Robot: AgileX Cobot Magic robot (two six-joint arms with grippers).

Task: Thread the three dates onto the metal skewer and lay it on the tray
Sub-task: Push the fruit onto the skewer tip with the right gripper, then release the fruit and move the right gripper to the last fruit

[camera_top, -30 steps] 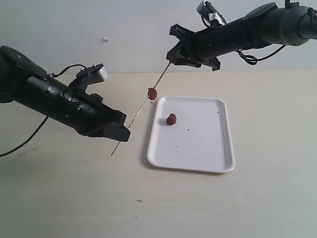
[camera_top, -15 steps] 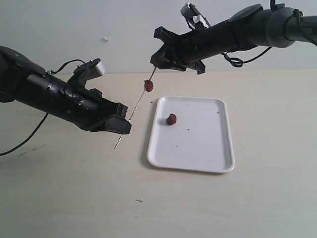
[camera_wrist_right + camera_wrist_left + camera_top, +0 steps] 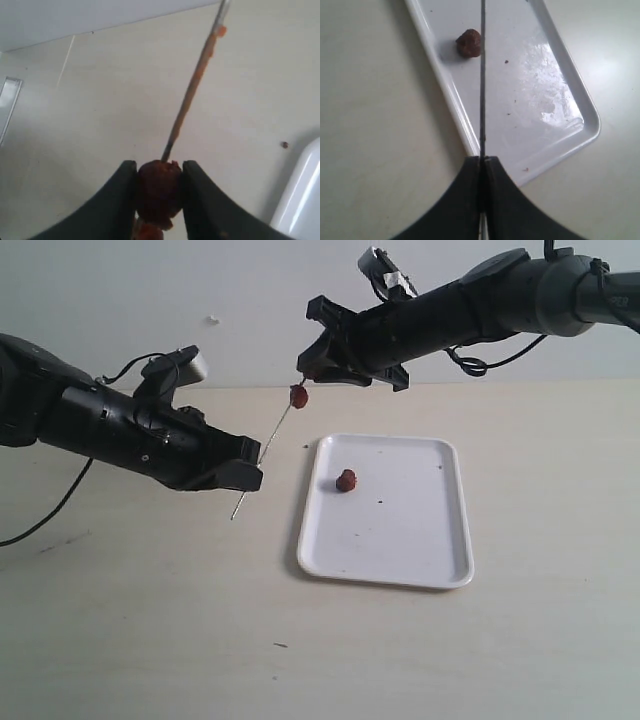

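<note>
Metal skewer point(image 3: 277, 426) pinched in left tool point(image 3: 250, 476), right tool point(image 3: 304, 370) squeezing skewered date point(image 3: 159, 192), loose date point(image 3: 346, 480) on tray point(image 3: 420, 540)

The skewer point(image 3: 268, 445) tip vanishes inside the right tool point(image 3: 304, 374).

One date point(image 3: 346, 480) lies on the tray point(image 3: 440, 540); left of it, a second date point(image 3: 298, 396) rides the skewer point(image 3: 278, 432).

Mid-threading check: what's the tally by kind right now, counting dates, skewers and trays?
Dates: 3, one lying in the tray, one threaded on the skewer, one pinched in the right gripper
Skewer: 1
Tray: 1
Total: 5
</note>
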